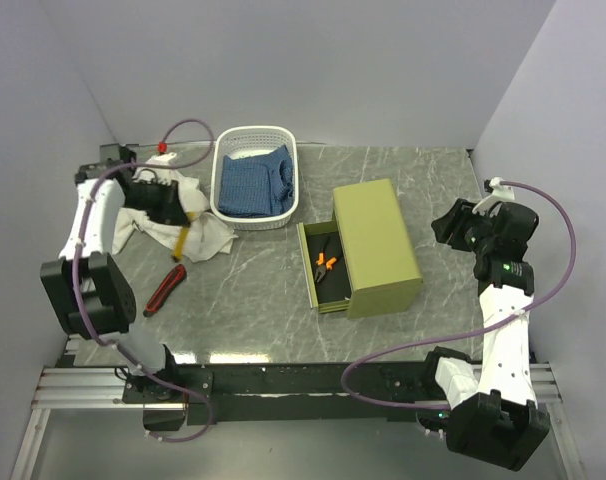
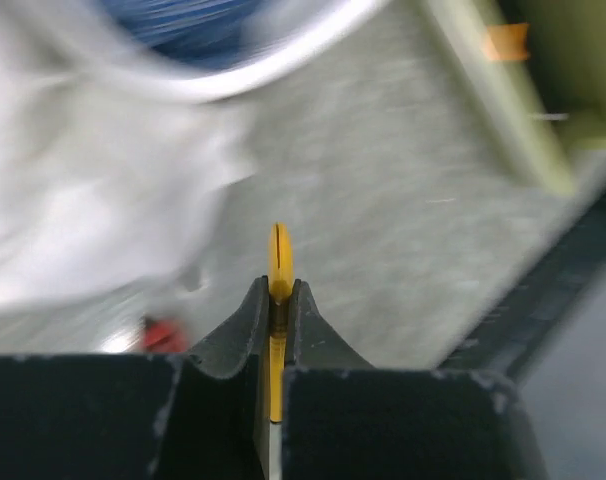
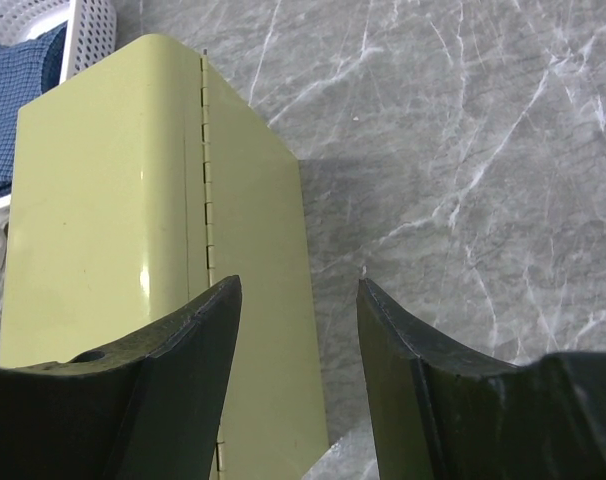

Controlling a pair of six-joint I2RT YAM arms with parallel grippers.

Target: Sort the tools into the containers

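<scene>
My left gripper (image 1: pixel 186 214) hangs over the white cloth (image 1: pixel 208 238) at the left, shut on a slim yellow utility knife. In the left wrist view the yellow knife (image 2: pixel 280 262) sticks out from between the closed jaws (image 2: pixel 278 287). A red-and-black handled tool (image 1: pixel 165 288) lies on the table in front of the cloth. The olive-green chest (image 1: pixel 380 245) has its drawer (image 1: pixel 309 275) pulled out, with orange-black pliers (image 1: pixel 326 265) inside. The white basket (image 1: pixel 255 215) holds blue fabric (image 1: pixel 253 183). My right gripper (image 1: pixel 453 226) stands open and empty to the right of the chest (image 3: pixel 133 200).
The cloth (image 2: pixel 73 200) shows blurred in the left wrist view, with a red blob (image 2: pixel 163 335) beside my fingers. Grey walls close in the table on the left, back and right. Purple cables loop from both arms. A black rail runs along the near edge (image 1: pixel 283 378).
</scene>
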